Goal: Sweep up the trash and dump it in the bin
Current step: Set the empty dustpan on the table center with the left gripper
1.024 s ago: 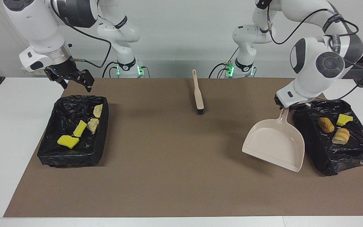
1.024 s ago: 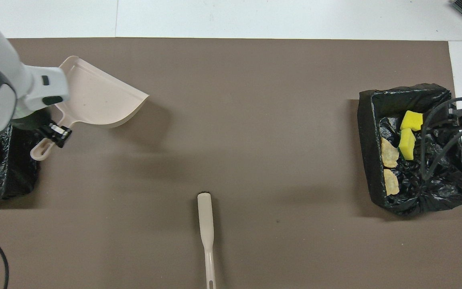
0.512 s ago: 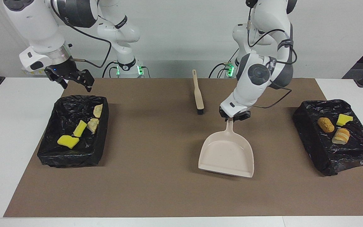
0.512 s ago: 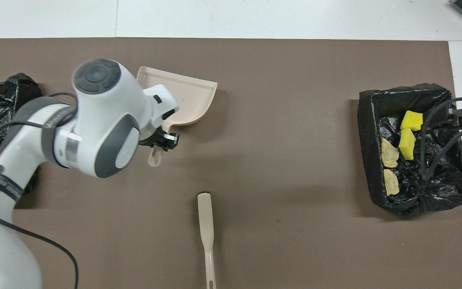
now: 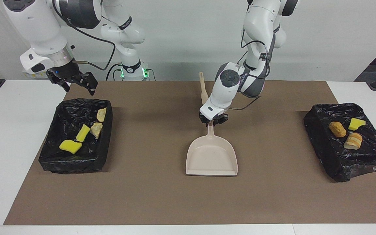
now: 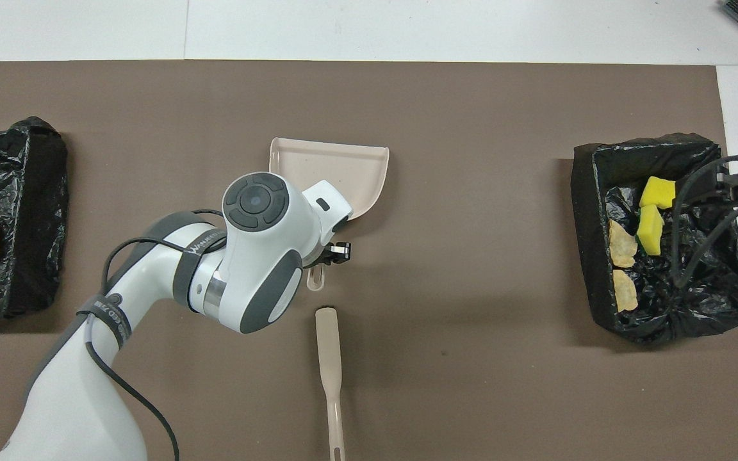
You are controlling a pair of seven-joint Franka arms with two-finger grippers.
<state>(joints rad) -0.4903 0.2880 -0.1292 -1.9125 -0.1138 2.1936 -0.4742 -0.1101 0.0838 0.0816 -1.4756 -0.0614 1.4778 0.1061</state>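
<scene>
A brown mat [image 5: 162, 195] covers the white table [image 5: 8, 147].

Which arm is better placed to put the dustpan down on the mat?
Left: the left gripper holds the dustpan by its handle at mid-table. The right gripper waits open above a bin.

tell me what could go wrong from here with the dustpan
The left claw grips the dustpan only by its thin handle, so the pan could twist or slip. The brush lies close to that handle's end, so lowering the arm might knock it.
</scene>
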